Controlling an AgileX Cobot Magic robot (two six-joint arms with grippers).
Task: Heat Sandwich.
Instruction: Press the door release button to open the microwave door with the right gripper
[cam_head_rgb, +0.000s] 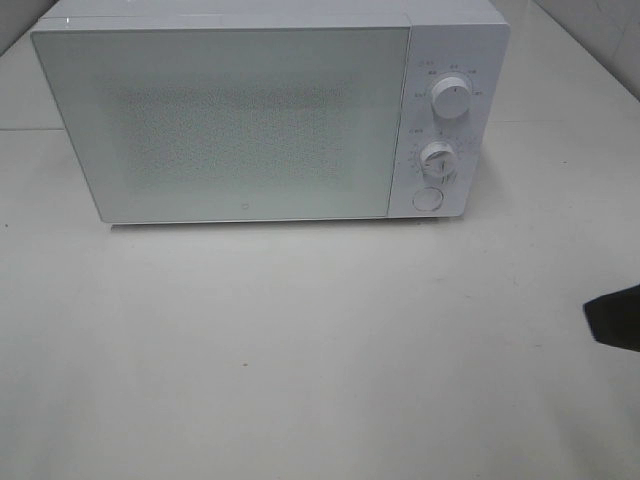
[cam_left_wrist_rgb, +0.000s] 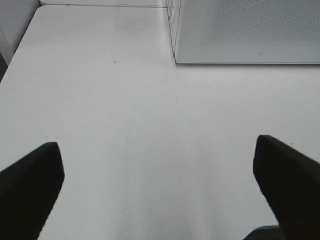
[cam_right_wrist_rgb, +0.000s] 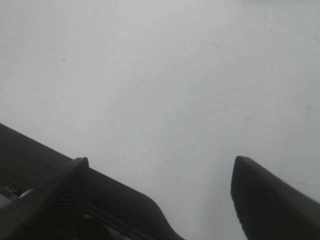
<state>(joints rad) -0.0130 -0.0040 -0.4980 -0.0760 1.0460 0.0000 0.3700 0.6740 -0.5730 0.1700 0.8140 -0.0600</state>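
A white microwave oven (cam_head_rgb: 250, 120) stands at the back of the white table (cam_head_rgb: 300, 350), its frosted door (cam_head_rgb: 225, 125) shut, with two dials (cam_head_rgb: 452, 100) and a round button (cam_head_rgb: 428, 199) on its right side. The left tool (cam_left_wrist_rgb: 157, 150) hangs over the bare table near the front of the oven, jaws wide apart and holding nothing. The right tool (cam_right_wrist_rgb: 160, 165) is also spread apart over the bare table, holding nothing. Where the sandwich is, I cannot tell.

A plain white matte table (cam_head_rgb: 300, 350) filled the frame; a boxy white microwave oven (cam_head_rgb: 230, 120) stood on it, across the top.
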